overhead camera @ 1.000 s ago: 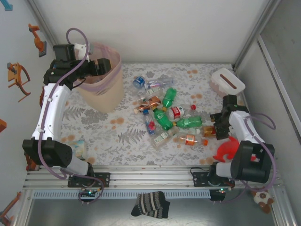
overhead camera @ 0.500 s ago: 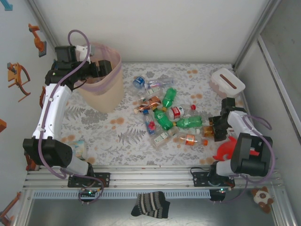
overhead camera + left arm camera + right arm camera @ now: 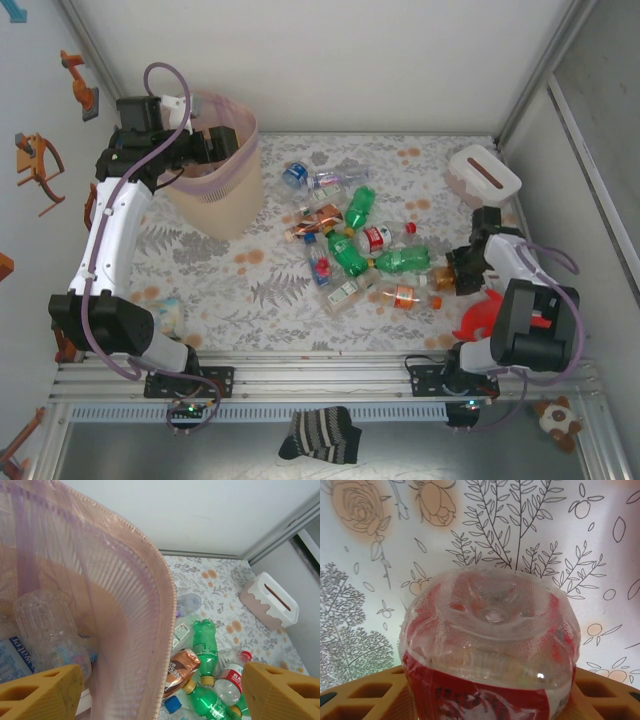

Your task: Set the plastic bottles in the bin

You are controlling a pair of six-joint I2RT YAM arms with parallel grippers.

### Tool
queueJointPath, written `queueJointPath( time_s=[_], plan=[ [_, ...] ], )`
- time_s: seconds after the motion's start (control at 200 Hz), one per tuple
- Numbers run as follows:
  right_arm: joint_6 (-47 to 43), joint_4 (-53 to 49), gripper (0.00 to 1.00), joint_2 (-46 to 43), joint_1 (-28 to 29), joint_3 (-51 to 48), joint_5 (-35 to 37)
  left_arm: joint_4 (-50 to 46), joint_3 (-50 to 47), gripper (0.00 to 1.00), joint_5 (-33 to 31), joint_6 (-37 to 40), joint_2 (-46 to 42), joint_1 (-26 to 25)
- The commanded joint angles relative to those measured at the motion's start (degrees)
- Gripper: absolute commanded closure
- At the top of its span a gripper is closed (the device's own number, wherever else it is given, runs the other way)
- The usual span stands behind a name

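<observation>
Top external view: the pale pink bin (image 3: 218,195) stands upright on the flowered table (image 3: 260,290).
Left gripper (image 3: 213,140): it hangs over the bin's rim. Its fingers are spread wide and nothing is gripped between them.
Left wrist view: the two yellow fingers (image 3: 42,690) sit far apart, with the bin's ribbed wall (image 3: 150,610) rising between them.
Inside the bin: a clear ribbed bottle (image 3: 47,625) lies against the wall, touching a blue-labelled bottle (image 3: 12,655).
Loose bottles (image 3: 345,240): they lie in a scattered heap on the table to the right of the bin, apart from it. The heap has green bottles and clear ones with red labels and blue caps.
Right gripper (image 3: 462,274): it is well to the right of the bin, at the heap's far edge and low over the table. Its fingers are clamped on a red-labelled bottle (image 3: 490,630).
Right wrist view: the red-labelled bottle is clear, and its dimpled base faces the camera.
White box (image 3: 483,172): it is farther from the bin than the heap and has a slot on top.
</observation>
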Motion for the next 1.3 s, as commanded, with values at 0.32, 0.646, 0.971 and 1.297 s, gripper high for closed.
queueJointPath(
  time_s=[0.32,0.646,0.971,1.297],
  plan=[
    [-16.7,2.09,0.57,-13.3,-0.35,10.75,6.57,5.03,0.36,0.18,5.95,-4.4,-2.49,-0.28],
    [-34.73,26.1,0.61,-17.51,2.79,15.67,-16.85,25.27,-7.32,0.13,19.63,-11.03,-2.89,-5.94],
    [-46.9,43.27,0.64,-17.15,18.9,19.86,-30.24,39.44,-10.65,0.11,27.85,-16.1,0.3,-14.91],
    [-46.41,53.04,0.63,-15.11,27.98,23.13,-37.04,46.8,-9.12,0.08,37.8,-16.85,4.25,-23.3]
  ],
)
